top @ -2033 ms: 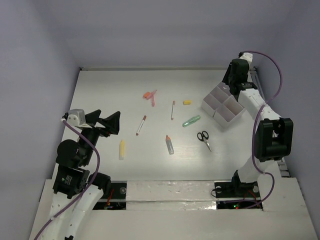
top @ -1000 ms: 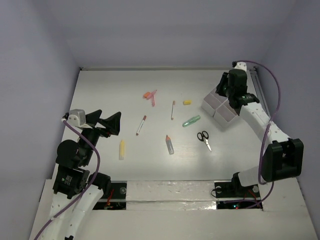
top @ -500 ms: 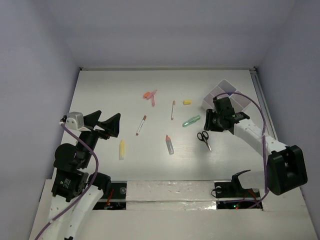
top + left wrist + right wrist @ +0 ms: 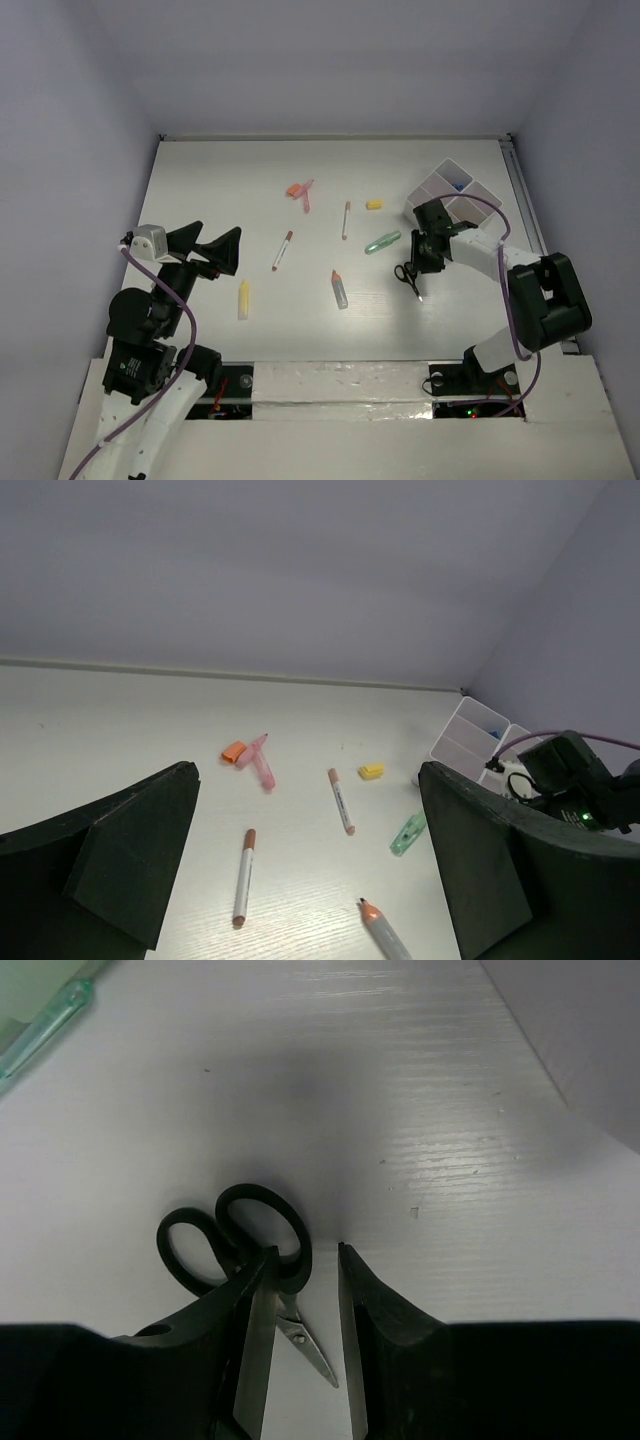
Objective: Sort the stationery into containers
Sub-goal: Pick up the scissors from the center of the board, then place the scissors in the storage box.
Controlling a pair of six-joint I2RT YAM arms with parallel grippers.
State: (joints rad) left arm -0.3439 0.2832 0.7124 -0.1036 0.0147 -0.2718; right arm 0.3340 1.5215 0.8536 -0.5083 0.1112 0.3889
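Illumination is diffuse, overhead and even; the white table [image 4: 200,180] reads bright without clipping. In the right wrist view a soft shadow lies on it beyond the scissors [image 4: 225,1250], with faint glare streaks farther out. Wrist-view fingers [image 4: 130,860] render as underexposed black masses.

Top camera overlooks the whole table [image 4: 220,190]; left wrist faces across it; right wrist hangs close above, seemingly, the same black-handled scissors [image 4: 240,1245].
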